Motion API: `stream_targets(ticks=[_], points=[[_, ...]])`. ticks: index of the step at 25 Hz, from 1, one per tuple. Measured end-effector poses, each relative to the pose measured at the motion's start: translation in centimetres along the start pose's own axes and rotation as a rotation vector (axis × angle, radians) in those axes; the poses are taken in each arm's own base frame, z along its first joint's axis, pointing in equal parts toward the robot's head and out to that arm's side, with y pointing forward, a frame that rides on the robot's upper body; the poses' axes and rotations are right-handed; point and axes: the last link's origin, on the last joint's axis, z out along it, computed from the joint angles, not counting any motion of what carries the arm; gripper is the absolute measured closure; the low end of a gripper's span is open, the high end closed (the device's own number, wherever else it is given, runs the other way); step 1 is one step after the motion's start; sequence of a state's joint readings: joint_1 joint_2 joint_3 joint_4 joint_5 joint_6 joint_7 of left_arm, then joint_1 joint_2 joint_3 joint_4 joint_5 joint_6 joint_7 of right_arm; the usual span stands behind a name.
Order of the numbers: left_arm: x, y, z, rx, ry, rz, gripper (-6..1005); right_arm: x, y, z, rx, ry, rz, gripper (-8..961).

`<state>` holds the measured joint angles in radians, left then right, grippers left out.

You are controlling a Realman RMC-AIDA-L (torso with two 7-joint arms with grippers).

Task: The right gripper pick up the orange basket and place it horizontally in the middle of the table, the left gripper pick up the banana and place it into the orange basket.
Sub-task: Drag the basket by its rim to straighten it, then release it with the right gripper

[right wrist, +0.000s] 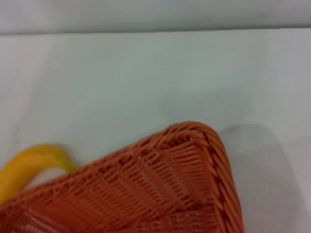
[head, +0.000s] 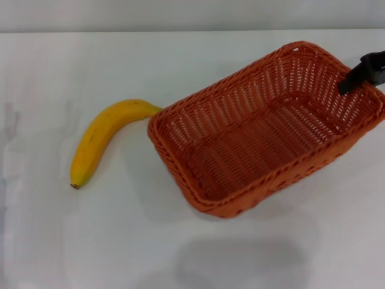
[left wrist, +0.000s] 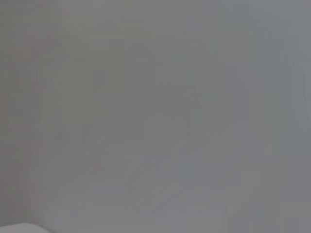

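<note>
The orange basket (head: 271,192) stands at an angle on the right half of the white table (head: 90,241), and a shadow falls on the tabletop well in front of it. My right gripper (head: 361,73) is at the basket's far right rim, its black fingers closed over the braided edge. The yellow banana (head: 99,141) lies on the table to the left, its stem end close to the basket's left corner. In the right wrist view a basket corner (right wrist: 160,189) fills the lower part, with the banana (right wrist: 24,167) beyond it. The left gripper is out of view, and its wrist view shows only blank grey.
The table's far edge meets a pale wall (head: 192,15) at the back. Bare tabletop lies in front of the basket and left of the banana.
</note>
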<state>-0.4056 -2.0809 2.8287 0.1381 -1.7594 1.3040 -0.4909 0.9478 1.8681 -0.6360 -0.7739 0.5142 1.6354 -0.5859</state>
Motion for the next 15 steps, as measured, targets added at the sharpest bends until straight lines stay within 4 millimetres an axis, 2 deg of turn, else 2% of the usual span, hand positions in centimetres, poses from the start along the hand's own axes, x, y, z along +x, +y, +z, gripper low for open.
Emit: stream_targets(ticks=[10,15], points=[[0.1,0.3,0.4,-0.010,0.003,-0.002,127,1.4,-0.3,-0.8,-0.116,-0.135,0.131,771],[0.1,0.4,0.4,-0.011,0.004,-0.002,127,2.7,-0.6,-1.0,-0.146,-0.196,0.195,765]])
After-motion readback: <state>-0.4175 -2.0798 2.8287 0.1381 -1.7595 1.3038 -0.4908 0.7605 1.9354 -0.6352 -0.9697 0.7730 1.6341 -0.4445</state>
